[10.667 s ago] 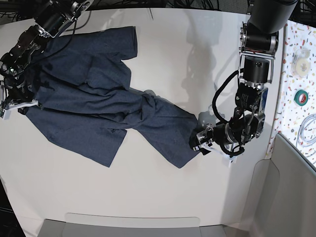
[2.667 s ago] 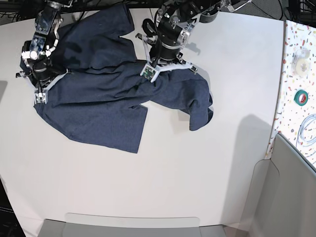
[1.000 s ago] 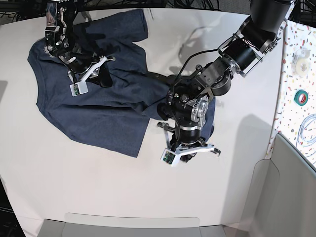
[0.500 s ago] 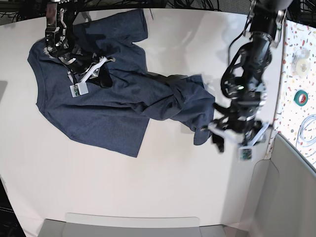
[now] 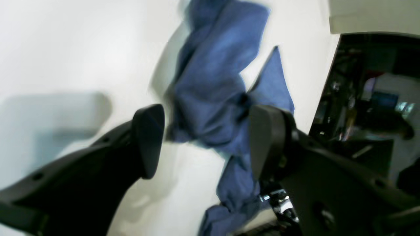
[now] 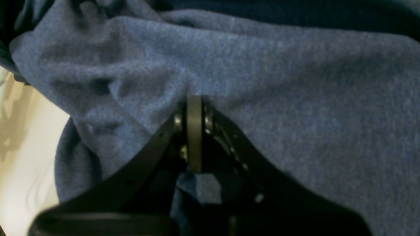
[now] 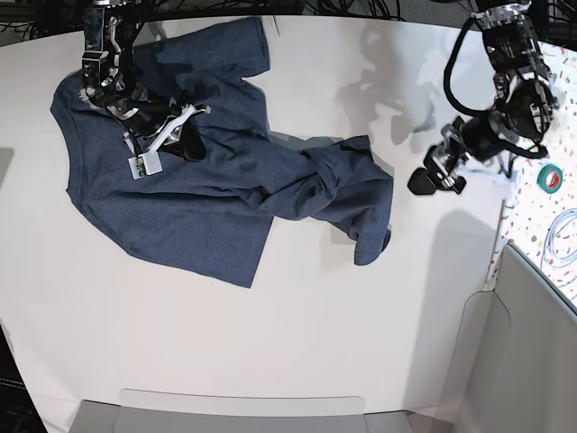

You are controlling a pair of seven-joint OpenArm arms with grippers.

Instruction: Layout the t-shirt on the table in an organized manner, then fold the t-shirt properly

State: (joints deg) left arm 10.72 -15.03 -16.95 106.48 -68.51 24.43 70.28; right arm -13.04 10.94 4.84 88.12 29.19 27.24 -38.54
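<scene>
The navy t-shirt (image 7: pixel 180 198) lies on the white table (image 7: pixel 270 343), mostly spread at the left, with a bunched, twisted part (image 7: pixel 356 194) at its right end. No lettering shows. My right gripper (image 7: pixel 185 144) is shut, hovering empty over the t-shirt (image 6: pixel 262 82) near its upper left; its fingertips (image 6: pixel 194 131) meet above the cloth. My left gripper (image 7: pixel 428 179) is open and empty, above the table to the right of the shirt. In the left wrist view the bunched t-shirt (image 5: pixel 210 98) shows beyond the spread fingers (image 5: pixel 149 141).
A speckled strip (image 7: pixel 541 81) along the right edge holds a green tape roll (image 7: pixel 552 177) and a white cable (image 7: pixel 563 234). A grey panel (image 7: pixel 532 343) stands at the lower right. A grey tray (image 7: pixel 243 410) sits at the front edge.
My left gripper has let go of the shirt's right end and moved up and right, away from it. The bunched cloth now lies on the table. The right gripper has moved right and down.
</scene>
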